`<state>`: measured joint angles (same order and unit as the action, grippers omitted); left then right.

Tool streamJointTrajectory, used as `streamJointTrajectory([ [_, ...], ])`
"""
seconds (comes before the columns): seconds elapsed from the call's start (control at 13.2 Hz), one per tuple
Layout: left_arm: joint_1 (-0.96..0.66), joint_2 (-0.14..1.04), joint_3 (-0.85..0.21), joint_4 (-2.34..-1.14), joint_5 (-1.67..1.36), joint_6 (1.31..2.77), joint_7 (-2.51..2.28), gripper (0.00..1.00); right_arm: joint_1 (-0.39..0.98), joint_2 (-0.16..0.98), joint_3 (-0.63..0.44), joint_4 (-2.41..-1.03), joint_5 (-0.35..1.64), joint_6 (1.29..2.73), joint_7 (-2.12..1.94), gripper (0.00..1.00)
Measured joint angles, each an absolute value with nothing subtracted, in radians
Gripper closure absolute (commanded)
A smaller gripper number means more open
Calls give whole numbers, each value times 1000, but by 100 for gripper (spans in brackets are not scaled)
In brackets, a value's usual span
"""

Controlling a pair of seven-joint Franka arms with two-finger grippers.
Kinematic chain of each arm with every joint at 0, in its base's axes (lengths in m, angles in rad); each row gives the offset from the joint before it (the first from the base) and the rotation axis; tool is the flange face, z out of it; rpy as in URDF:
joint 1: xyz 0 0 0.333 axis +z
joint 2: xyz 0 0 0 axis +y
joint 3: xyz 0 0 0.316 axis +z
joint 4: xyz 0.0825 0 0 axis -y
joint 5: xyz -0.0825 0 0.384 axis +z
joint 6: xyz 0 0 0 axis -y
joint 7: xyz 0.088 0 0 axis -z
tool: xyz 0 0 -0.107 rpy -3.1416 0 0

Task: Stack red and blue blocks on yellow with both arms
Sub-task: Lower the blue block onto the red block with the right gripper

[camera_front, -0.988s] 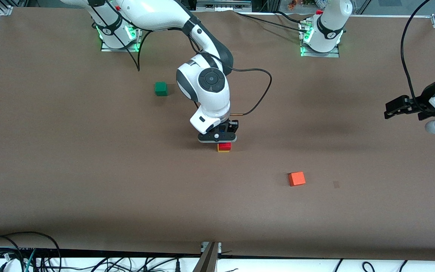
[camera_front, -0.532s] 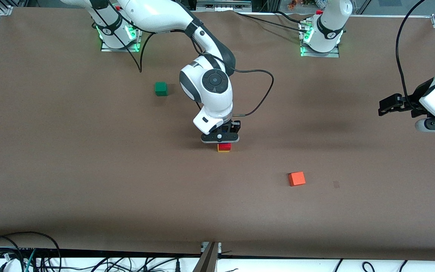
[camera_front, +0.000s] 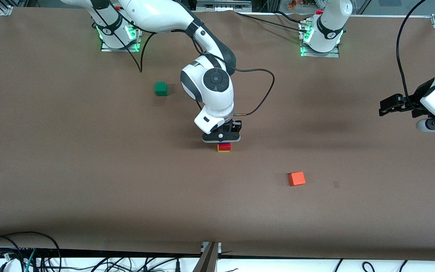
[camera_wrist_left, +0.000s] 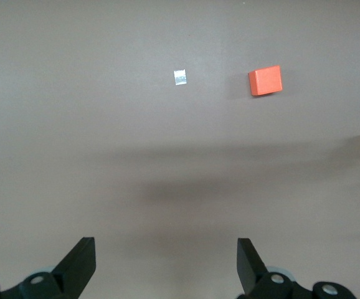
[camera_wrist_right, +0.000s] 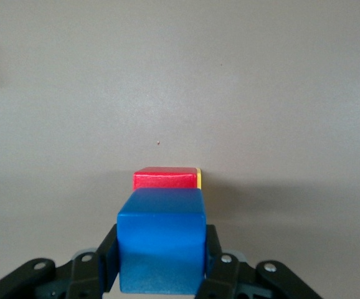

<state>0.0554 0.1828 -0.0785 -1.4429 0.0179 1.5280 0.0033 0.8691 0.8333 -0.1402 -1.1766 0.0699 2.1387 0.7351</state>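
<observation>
Item: stacking job, partly complete. Red block (camera_front: 224, 145) sits on the yellow block (camera_front: 224, 150) near mid-desk, directly under the right pincer (camera_front: 221, 138); in the right wrist view the yellow shows only as a thin sliver beside the red. Right pincer: clamped on the blue block (camera_wrist_right: 161, 240), fingers (camera_wrist_right: 109, 258) pressed to its two sides, held just over the pair and, judging by the right wrist view, slightly off the red top and not yet resting on it. Remaining: set blue squarely on red, release. Left pincer (camera_front: 387, 107): waiting, spread wide and empty, over bare desk (camera_front: 89, 170) toward the left arm's end, close to that desk edge. Bystanders: orange cube (camera_front: 296, 178) and green cube (camera_front: 161, 88), both well apart from the right pincer. Open room surrounds the stack on every side; a straight descent looks unobstructed.
</observation>
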Motion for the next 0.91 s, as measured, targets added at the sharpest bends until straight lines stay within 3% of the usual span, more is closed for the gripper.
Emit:
streamJointTrajectory([
  [0.15,55,183,-80,-1442,18,1530,4,0,869,836,-141,-1177,70,2147,735,66],
  [0.3,52,183,-82,-1440,18,1532,5,0,869,836,-141,-1177,69,2149,735,49],
  [0.46,52,183,-82,-1439,18,1532,5,0,870,836,-141,-1177,65,2149,735,39],
  [0.53,53,183,-81,-1439,18,1532,5,0,870,836,-141,-1177,61,2150,735,25],
  [0.61,54,183,-81,-1439,18,1532,5,0,870,837,-141,-1177,59,2150,736,0],
  [0.91,54,183,-80,-1439,18,1533,5,0,870,843,-141,-1176,56,2151,736,0],
])
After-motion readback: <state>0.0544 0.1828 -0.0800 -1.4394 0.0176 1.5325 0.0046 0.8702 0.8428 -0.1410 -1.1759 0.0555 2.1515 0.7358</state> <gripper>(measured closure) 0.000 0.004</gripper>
